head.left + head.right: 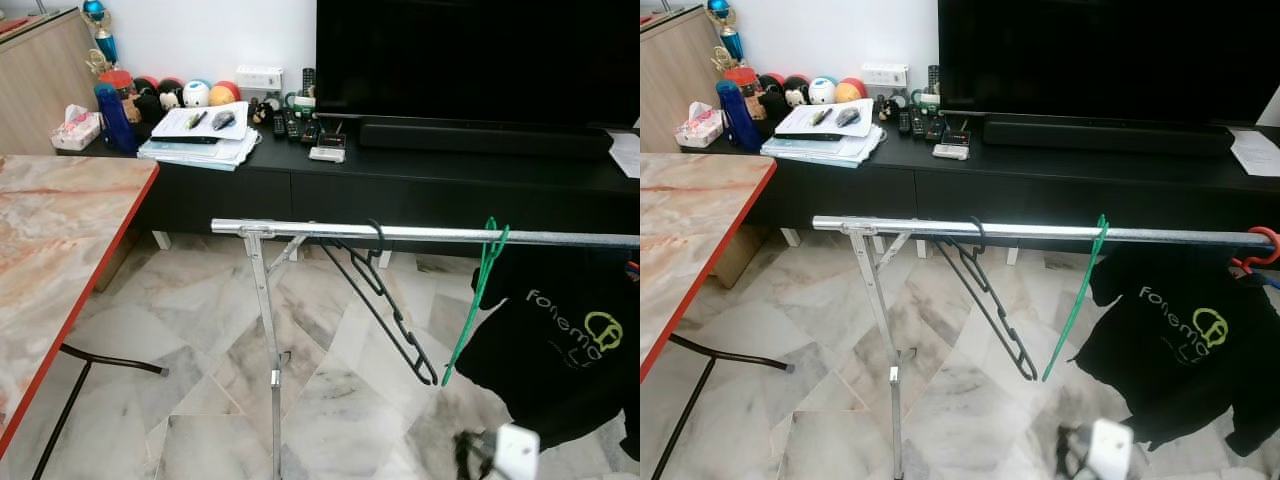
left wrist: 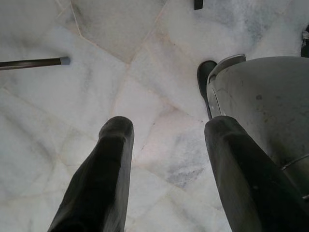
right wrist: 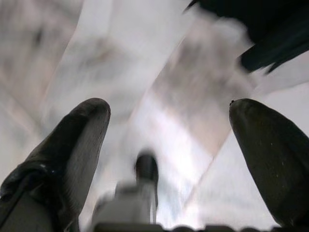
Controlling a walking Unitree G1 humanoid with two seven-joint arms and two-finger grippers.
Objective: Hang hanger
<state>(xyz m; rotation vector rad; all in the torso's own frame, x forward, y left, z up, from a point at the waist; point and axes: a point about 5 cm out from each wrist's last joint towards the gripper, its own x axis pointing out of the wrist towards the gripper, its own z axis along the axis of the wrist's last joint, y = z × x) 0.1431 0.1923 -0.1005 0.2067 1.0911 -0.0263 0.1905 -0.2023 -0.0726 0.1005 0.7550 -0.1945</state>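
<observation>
At least 3 hangers [image 1: 392, 305], 1 rail [image 1: 420, 234], 1 shirt [image 1: 560, 345]

Black hanger [image 1: 385, 305] and green hanger [image 1: 475, 300] hang tilted on the metal rail [image 1: 420, 234].

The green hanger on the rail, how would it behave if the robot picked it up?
The green hanger looks thin, so probably light and slightly bendy. It hangs tilted from the metal rail by its hook alone, so a nudge would likely set it swinging or sliding along.
</observation>
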